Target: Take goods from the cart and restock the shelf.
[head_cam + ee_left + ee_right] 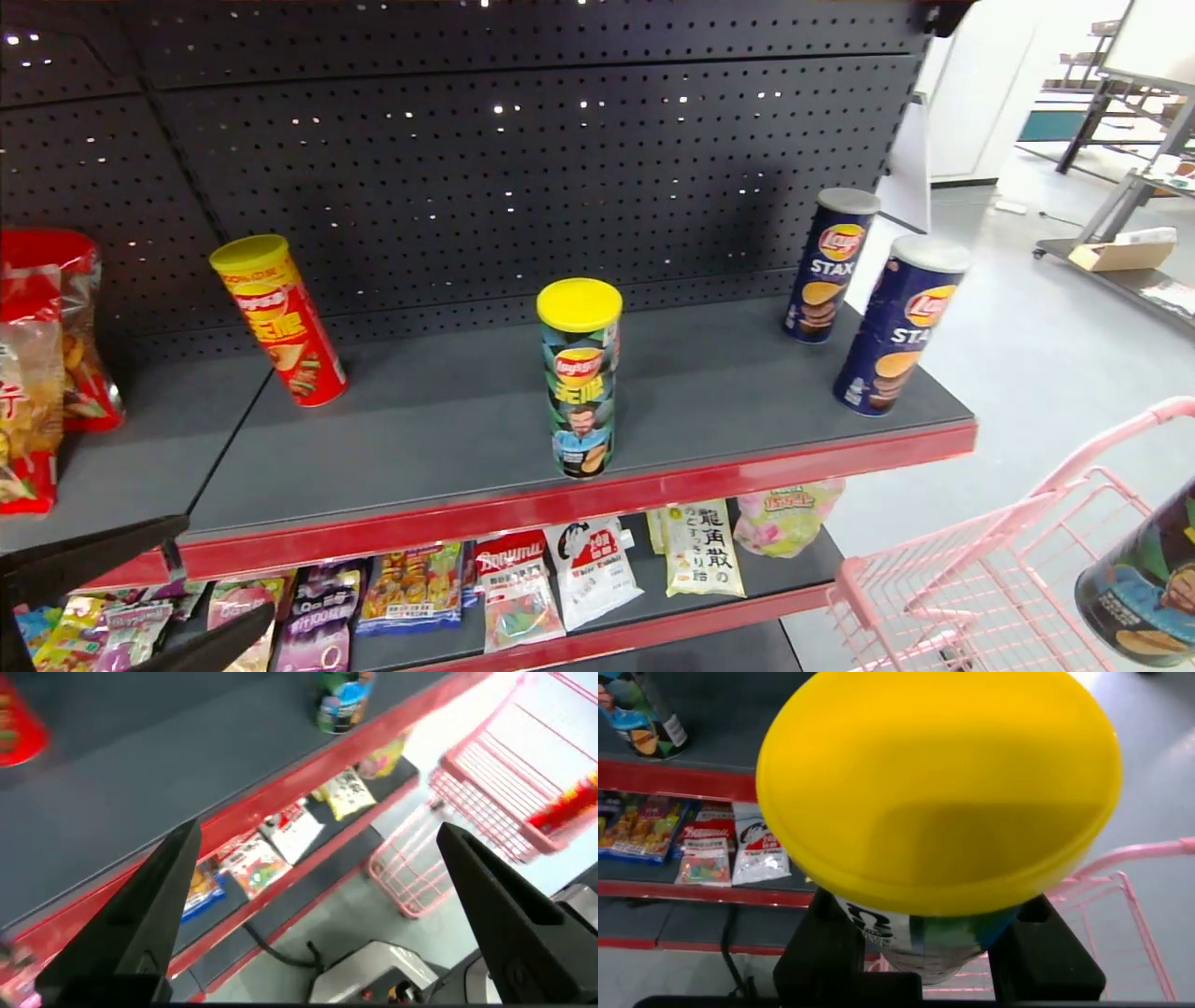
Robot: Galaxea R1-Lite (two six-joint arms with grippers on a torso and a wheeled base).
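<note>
Shelf [653, 392]: dark top deck with a red front edge, carrying a red can [280, 322], a green can [579, 378] and a close pair of blue cans [831, 266], well apart, with bare deck between.
Cart [854, 571]: pink wire, standing off the shelf's right end.
Left gripper [313, 845]: jaws spread wide, nothing between them, low before the shelf's front edge.
Right gripper [934, 961]: jaws closed against the wall of the held can [938, 784], below its yellow lid.
Held can, location [1144, 588]: near the cart, lower than the top deck, not yet shelved.
Handling, judged: light, stiff tube with a smooth and probably slippery wall; brittle contents; tall and narrow, so easily toppled.
Hold, judged: mid-wall, moderate squeeze, never by the lid.
</note>
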